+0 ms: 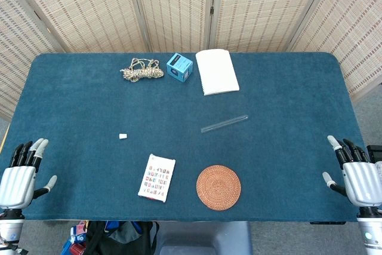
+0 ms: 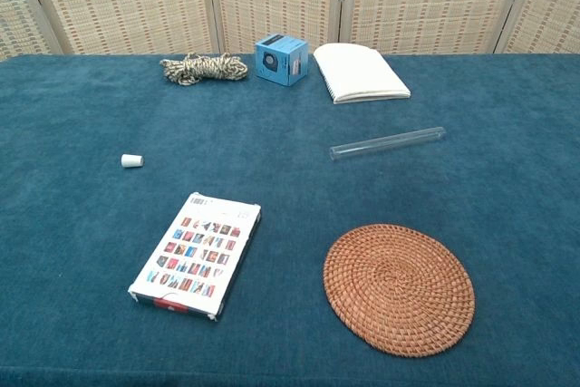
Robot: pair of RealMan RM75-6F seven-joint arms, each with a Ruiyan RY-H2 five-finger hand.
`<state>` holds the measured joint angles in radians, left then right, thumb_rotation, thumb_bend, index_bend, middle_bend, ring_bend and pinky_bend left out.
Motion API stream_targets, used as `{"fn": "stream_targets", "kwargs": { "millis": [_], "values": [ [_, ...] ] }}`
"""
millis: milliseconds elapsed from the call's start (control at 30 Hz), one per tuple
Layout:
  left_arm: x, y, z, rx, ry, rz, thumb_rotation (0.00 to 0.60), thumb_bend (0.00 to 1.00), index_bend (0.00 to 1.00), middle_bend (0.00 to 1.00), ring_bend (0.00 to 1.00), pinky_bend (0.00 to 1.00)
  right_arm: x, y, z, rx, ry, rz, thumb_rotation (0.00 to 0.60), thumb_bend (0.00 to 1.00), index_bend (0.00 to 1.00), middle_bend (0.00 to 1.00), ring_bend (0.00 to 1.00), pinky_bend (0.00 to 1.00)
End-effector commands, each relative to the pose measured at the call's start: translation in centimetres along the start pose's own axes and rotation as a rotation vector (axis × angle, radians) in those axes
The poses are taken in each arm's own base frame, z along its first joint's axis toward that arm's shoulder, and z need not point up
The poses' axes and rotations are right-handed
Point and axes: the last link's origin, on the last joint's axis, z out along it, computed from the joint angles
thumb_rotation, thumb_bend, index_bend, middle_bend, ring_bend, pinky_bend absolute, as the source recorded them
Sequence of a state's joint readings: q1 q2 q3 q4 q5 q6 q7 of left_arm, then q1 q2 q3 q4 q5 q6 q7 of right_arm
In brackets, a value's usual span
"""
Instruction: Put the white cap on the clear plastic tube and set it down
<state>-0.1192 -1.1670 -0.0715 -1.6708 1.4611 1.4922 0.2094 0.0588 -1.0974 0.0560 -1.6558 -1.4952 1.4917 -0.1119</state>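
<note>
A small white cap (image 1: 123, 136) (image 2: 132, 160) lies on the blue table cloth, left of centre. The clear plastic tube (image 1: 224, 123) (image 2: 388, 143) lies on its side right of centre, far from the cap. My left hand (image 1: 21, 174) hovers at the table's front left corner, fingers apart and holding nothing. My right hand (image 1: 357, 171) is at the front right corner, also spread and empty. Neither hand shows in the chest view.
A round woven coaster (image 1: 219, 187) (image 2: 400, 287) and a printed card box (image 1: 157, 177) (image 2: 196, 253) lie near the front edge. A rope bundle (image 1: 142, 70), a blue cube box (image 1: 179, 67) and a white notebook (image 1: 216, 71) sit along the back.
</note>
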Motion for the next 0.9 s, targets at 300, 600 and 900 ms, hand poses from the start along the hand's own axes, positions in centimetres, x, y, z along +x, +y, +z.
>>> {"fn": "stream_targets", "kwargs": {
  "millis": [300, 600, 900],
  "values": [
    [0.0, 0.1, 0.0, -0.006, 0.001, 0.000, 0.600, 0.25, 0.01, 0.01, 0.04, 0.00, 0.1, -0.2, 0.0, 0.008, 0.001, -0.001, 0.600, 0.26, 0.08, 0.17, 0.10, 0.17],
    [0.5, 0.3, 0.5, -0.026, 0.016, -0.008, 0.600, 0.25, 0.01, 0.01, 0.05, 0.01, 0.2, -0.3, -0.1, 0.013, 0.009, -0.001, 0.600, 0.26, 0.08, 0.17, 0.10, 0.17],
    [1.0, 1.1, 1.7, -0.071, 0.030, -0.017, 0.600, 0.25, 0.04, 0.05, 0.10, 0.03, 1.1, -0.7, 1.0, 0.052, 0.012, -0.018, 0.600, 0.26, 0.08, 0.17, 0.10, 0.17]
  ]
}}
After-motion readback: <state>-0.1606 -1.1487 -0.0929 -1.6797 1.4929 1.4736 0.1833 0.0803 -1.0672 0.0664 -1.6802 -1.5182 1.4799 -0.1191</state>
